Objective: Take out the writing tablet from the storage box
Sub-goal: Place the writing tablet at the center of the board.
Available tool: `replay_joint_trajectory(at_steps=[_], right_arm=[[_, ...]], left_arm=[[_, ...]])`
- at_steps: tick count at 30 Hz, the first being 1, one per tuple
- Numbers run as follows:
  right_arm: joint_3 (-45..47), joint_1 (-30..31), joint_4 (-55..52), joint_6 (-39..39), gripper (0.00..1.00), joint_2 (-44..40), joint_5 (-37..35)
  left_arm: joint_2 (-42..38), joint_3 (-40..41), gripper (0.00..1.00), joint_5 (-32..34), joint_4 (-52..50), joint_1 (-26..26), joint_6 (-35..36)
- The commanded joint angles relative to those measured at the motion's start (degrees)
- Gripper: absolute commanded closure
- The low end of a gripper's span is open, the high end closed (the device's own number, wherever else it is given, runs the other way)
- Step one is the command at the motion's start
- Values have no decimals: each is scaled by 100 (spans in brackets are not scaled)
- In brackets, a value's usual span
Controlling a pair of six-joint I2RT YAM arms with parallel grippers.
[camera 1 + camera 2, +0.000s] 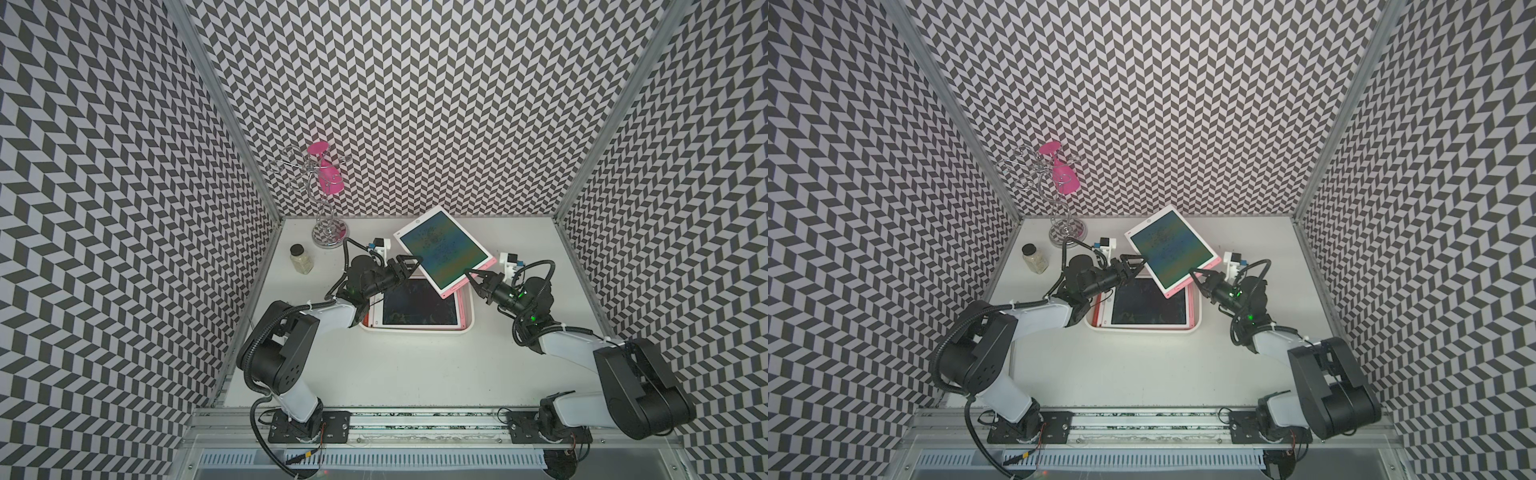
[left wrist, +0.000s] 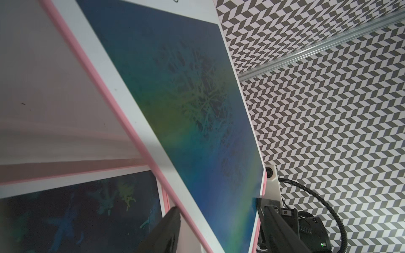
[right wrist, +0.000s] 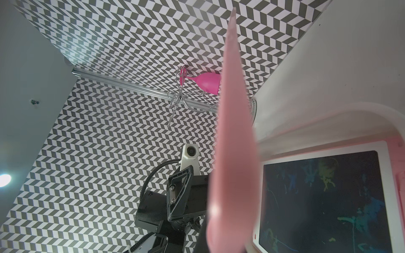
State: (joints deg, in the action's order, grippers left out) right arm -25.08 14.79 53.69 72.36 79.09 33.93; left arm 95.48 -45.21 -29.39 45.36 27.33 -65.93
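**Mia:** How many tablets do you count?

**Ben:** Two for sure. One flat writing tablet point(image 1: 442, 251) with a white front and a dark green screen hangs tilted in the air, partly over the far end of the shallow white plastic storage box point(image 1: 415, 331). A second tablet point(image 1: 419, 307) of the same kind lies flat inside the box. A red edge peeks out under it. Maybe that is a third; I cannot tell.

**Mia:** And the pincers?

**Ben:** Two. The right pincer point(image 1: 473, 279) squeezes tight on the tilted tablet's near edge. The left pincer point(image 1: 409, 268) stands partly open just beside its left edge.

**Mia:** What else?

**Ben:** One clear jar with a black lid point(image 1: 302, 259), one silver wire rack point(image 1: 330, 232) and one pink plastic goblet point(image 1: 328, 174) hanging upside down on it.

**Mia:** Do the views differ?

**Ben:** Both top views show the held tablet's screen. The right wrist view shows its pink back point(image 3: 234, 131).
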Motion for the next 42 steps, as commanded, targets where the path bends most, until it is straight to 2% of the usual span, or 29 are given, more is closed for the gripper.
replay_joint_trajectory(at_steps=[1,10,17,22,27,30,34,38,42], right_arm=[[37,78,883,184,100,17,26],[134,147,1267,388,100,221,-14],[153,165,1235,384,100,244,-22],[194,174,1329,396,98,336,39],[208,100,1030,185,77,239,123],[223,36,783,-13,63,87,149],[214,-135,127,-453,54,-224,149],[220,-353,-605,-913,45,-575,123],[-67,-650,-2236,-1836,40,-871,51]], left_arm=[[193,-216,40,-5,333,80,-92],[357,-262,44,-24,617,186,-194],[440,-325,67,-31,778,252,-279],[583,-549,76,-108,768,290,-247],[712,-794,90,-335,533,263,-64],[796,-825,95,-469,535,212,-43],[913,-903,99,-665,491,132,14],[1034,-1017,100,-833,458,71,28],[1140,-1301,100,-1046,220,14,137]])
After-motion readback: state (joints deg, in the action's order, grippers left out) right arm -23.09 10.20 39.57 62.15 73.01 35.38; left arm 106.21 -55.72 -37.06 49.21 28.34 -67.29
